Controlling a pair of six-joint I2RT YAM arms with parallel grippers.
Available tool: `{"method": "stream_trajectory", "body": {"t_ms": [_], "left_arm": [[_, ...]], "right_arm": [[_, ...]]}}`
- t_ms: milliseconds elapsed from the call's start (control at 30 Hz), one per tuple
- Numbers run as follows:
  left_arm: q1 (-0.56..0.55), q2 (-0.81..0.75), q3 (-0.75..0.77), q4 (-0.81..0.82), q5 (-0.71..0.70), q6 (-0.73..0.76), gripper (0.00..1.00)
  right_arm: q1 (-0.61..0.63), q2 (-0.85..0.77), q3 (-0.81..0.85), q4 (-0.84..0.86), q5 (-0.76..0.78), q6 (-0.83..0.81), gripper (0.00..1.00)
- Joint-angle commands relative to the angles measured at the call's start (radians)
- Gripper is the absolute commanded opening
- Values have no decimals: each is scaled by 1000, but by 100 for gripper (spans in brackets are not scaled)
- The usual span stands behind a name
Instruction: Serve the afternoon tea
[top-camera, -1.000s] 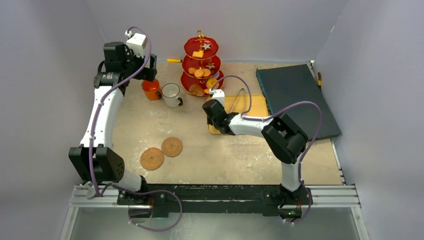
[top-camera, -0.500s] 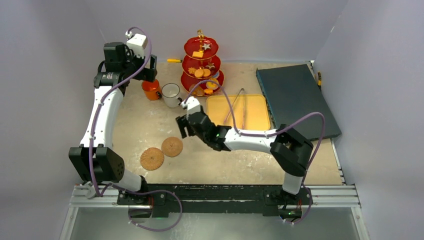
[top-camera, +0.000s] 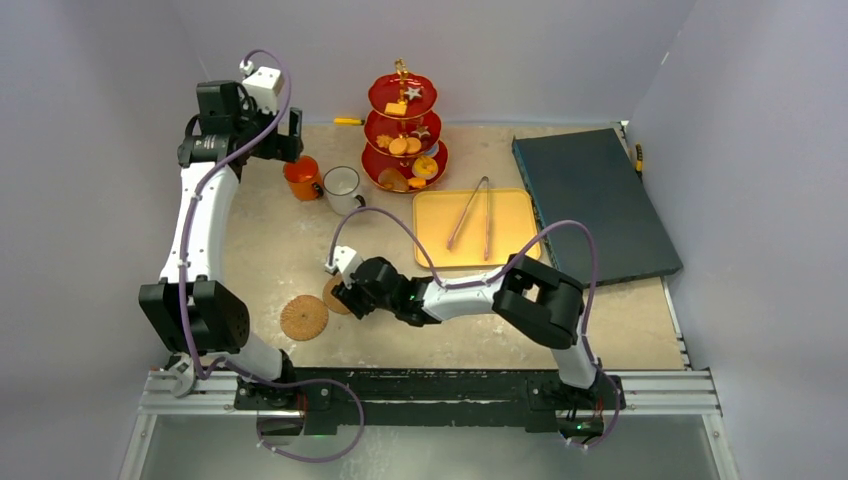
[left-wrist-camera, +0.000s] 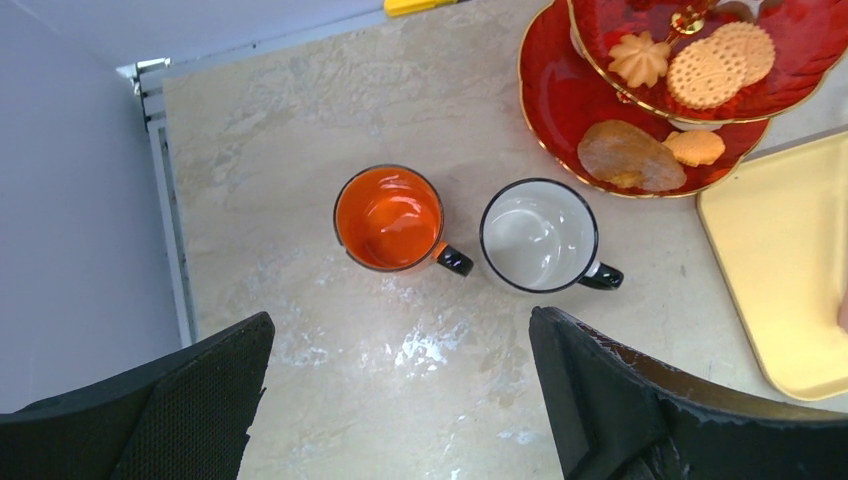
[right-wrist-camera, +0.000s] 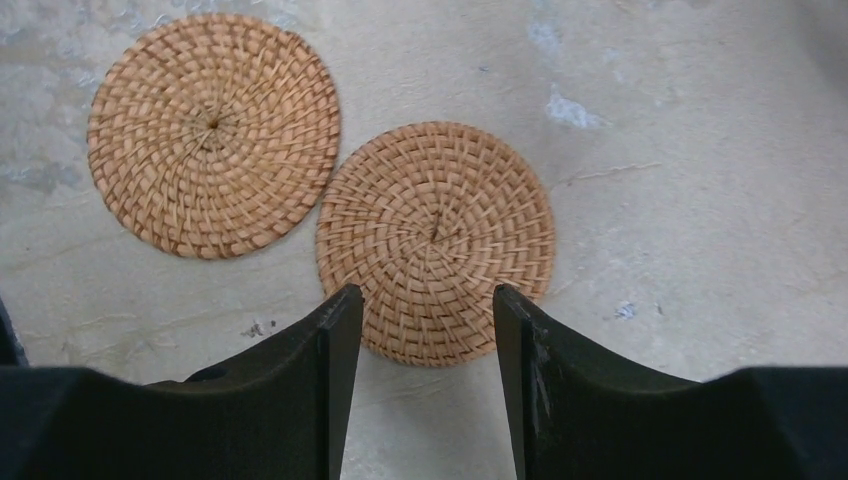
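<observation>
The right end effector (right-wrist-camera: 425, 305) hangs low over the tabletop (top-camera: 270, 250), fingers apart and empty. A woven coaster (right-wrist-camera: 435, 235) lies straight ahead with its near edge between the fingertips, and being round it has no long axis to line up with. The orange mug (left-wrist-camera: 388, 218) and white mug (left-wrist-camera: 538, 235) stand side by side near the red stand (left-wrist-camera: 550, 100) at the far left, below the wide-open left end effector (left-wrist-camera: 400, 330), clearly the nearer arm.

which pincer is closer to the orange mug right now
Left. The left pincer hangs open over the orange mug at the back; the right pincer is far off, over a woven coaster near the front.
</observation>
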Motion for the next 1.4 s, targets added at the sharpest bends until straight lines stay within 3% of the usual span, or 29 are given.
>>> {"method": "stream_trajectory", "body": {"t_ms": [0,167,300,500,833,900,1033,1133,1367], "left_arm": [[22,1,31,-12,14,11,99],[22,8,31,-7,6,8,99],[22,11,36,-4,0,8,99],[22,5,35,5,-15,18,99],[22,-2,26,15,-9,20,99],[22,-4,24,17,-7,23,99],[23,-4,27,17,-3,18,99],[25,3,39,12,-4,8,99],[26,13,47,18,3,-4,99]], "right_arm": [[23,12,46,61,-85,-55,54],[27,58,46,56,-48,-65,52],[15,78,11,47,22,-47,45],[-78,41,-67,60,40,15,39],[-167,-21,-124,64,94,61,37],[-166,-34,-123,69,103,64,40],[-137,-104,-94,111,96,13,61],[-78,-126,-28,96,87,-41,71],[21,-13,148,13,-91,-138,77]]}}
